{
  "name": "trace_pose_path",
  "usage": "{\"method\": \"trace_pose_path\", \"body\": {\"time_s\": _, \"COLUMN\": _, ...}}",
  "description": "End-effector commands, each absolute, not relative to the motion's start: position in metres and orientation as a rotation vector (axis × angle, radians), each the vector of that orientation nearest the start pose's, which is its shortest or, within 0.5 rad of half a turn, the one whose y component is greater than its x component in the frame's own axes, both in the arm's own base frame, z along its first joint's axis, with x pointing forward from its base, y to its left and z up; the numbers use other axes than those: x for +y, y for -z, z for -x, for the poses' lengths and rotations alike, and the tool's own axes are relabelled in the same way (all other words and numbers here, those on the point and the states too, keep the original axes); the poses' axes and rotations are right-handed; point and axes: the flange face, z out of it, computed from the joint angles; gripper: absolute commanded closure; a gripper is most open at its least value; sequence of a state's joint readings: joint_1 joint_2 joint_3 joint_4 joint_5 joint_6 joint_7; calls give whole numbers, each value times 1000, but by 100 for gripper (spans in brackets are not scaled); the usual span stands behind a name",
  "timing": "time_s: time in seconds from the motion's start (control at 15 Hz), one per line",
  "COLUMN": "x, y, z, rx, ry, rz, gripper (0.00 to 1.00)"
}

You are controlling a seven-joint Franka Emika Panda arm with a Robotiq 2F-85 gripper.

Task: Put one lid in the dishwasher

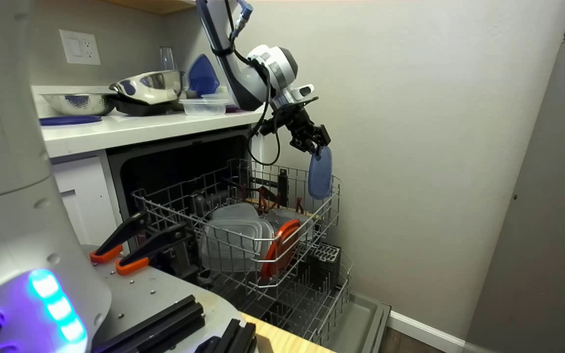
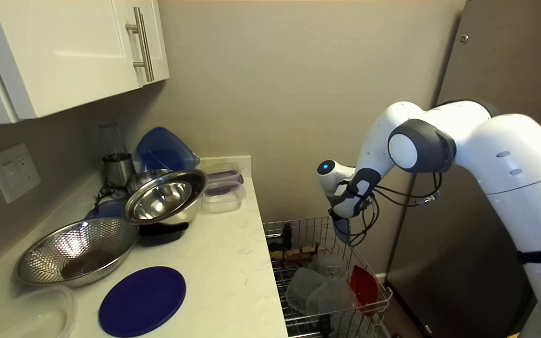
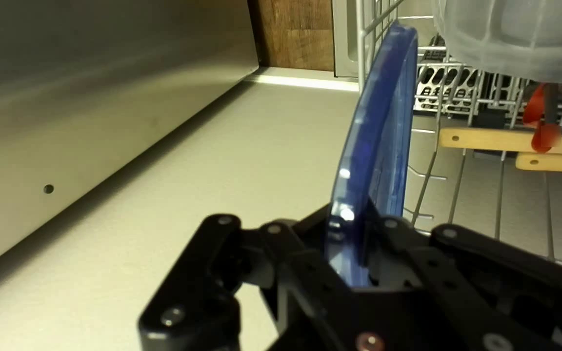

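Observation:
The lid (image 1: 320, 176) is medium blue and hangs on edge, nearly vertical, below my gripper (image 1: 317, 151). The gripper is shut on the lid's upper edge. The lid also shows in an exterior view (image 2: 342, 230), partly hidden by the arm. In the wrist view the lid (image 3: 383, 122) stands upright between the two fingers (image 3: 347, 234), beside the rack's side wires. The dishwasher (image 1: 179, 159) is open with its upper wire rack (image 1: 336, 208) pulled out. The lid is at the rack's wall-side far corner; I cannot tell whether it touches the wires.
The upper rack holds clear containers (image 1: 236, 240), a red lid (image 1: 282, 250) and wooden-handled utensils (image 3: 495, 140). A lower rack (image 1: 302, 304) is out too. The wall (image 1: 410, 171) stands close by. The counter (image 2: 233, 263) bears metal bowls, a colander (image 2: 80, 253) and a round dark-blue lid (image 2: 142, 300).

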State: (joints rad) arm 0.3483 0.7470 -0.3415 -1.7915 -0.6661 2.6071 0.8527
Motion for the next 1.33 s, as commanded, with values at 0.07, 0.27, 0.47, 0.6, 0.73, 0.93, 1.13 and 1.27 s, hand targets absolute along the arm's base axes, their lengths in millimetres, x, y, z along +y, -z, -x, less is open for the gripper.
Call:
{"method": "trace_pose_path", "body": {"time_s": 0.07, "x": 29, "y": -131, "z": -649, "rx": -219, "ry": -343, "rz": -2629, "gripper": 97}}
{"method": "trace_pose_path", "body": {"time_s": 0.27, "x": 28, "y": -112, "z": -645, "rx": -221, "ry": -324, "rz": -2630, "gripper": 97}}
{"method": "trace_pose_path", "body": {"time_s": 0.47, "x": 29, "y": -100, "z": -641, "rx": -227, "ry": -301, "rz": -2638, "gripper": 97}}
{"method": "trace_pose_path", "body": {"time_s": 0.6, "x": 26, "y": -103, "z": -641, "rx": -229, "ry": -309, "rz": -2629, "gripper": 97}}
{"method": "trace_pose_path", "body": {"time_s": 0.73, "x": 23, "y": -111, "z": -642, "rx": -238, "ry": -325, "rz": -2621, "gripper": 97}}
{"method": "trace_pose_path", "body": {"time_s": 0.93, "x": 16, "y": -134, "z": -643, "rx": -255, "ry": -384, "rz": -2591, "gripper": 97}}
{"method": "trace_pose_path", "body": {"time_s": 1.13, "x": 6, "y": -161, "z": -647, "rx": -291, "ry": -470, "rz": -2594, "gripper": 97}}
{"method": "trace_pose_path", "body": {"time_s": 1.27, "x": 7, "y": -168, "z": -650, "rx": -287, "ry": -498, "rz": -2642, "gripper": 97}}
